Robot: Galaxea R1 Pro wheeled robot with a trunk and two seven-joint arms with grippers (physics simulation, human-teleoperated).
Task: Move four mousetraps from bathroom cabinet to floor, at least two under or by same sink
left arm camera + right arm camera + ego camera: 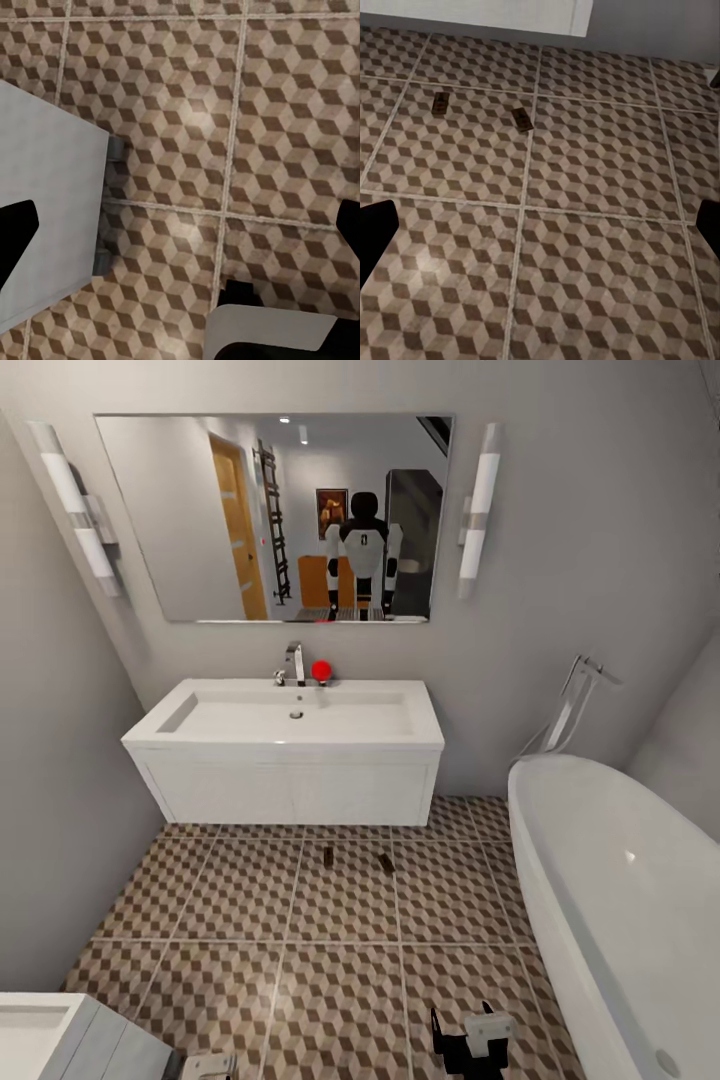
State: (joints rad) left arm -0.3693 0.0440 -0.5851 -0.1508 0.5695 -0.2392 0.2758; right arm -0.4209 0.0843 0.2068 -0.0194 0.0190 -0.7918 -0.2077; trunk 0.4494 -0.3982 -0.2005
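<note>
- head view: two traps (328,855) (386,863) are lying flat on the cube-pattern floor (250,900), just in front of the sink (290,725) and its vanity, a little apart from each other. that spot is probably serving the "next to the sink" rule.
- the tub (610,890) is closing off one side, the wall the other, so the free lane is running down the middle tiles toward the robot.
- right gripper (470,1040) is hanging low over the tiles near the tub's rim, nothing visible between its fingers; how far they're parted, i cannot tell here. a low white unit (60,1040) is sitting on the opposite side, with the left gripper (210,1067) peeking in just beside it.
- left wrist view: looking down on tiles, the white unit's corner (45,217) close alongside. dark fingertips (15,232) are showing at both edges, so the pincer is spread wide, carrying nothing.
- right wrist view: both traps (440,103) (522,120) are resting ahead, near the vanity's base, one squared up, one angled. fingertips (373,236) are sitting far apart, empty. plenty of bare tile around for more.
</note>
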